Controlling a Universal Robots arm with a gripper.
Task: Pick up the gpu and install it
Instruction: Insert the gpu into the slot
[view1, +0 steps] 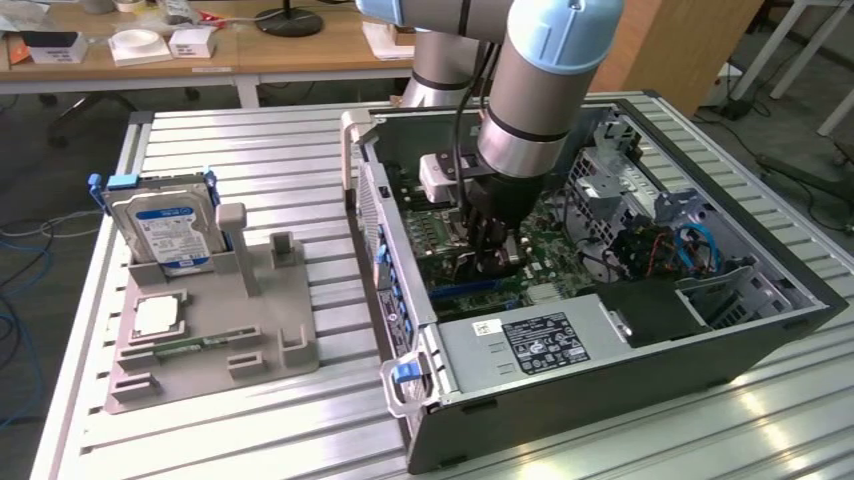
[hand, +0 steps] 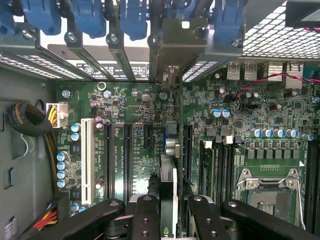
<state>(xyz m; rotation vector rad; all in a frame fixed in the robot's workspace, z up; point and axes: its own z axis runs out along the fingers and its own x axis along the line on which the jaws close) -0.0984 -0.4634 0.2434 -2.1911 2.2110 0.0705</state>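
Note:
The gpu (hand: 168, 187) stands edge-on between my fingers (hand: 145, 215), a thin black card running down toward the motherboard's expansion slots (hand: 126, 160). Its metal end bracket (hand: 176, 42) reaches up to the case's rear slot openings beside the blue latches (hand: 134, 17). My gripper (hand: 168, 212) is shut on the card. In the exterior view the gripper (view1: 486, 258) is lowered inside the open computer case (view1: 747, 330), just over the green motherboard (view1: 547, 250), and the arm hides most of the card.
On the exterior view's left, a grey fixture (view1: 267, 330) holds a silver hard drive (view1: 163, 225), a processor (view1: 156, 315) and a green memory stick (view1: 187, 348). The power supply (view1: 534, 342) fills the case's near corner. Cable bundles (hand: 30, 120) and the processor socket (hand: 270, 192) flank the slots.

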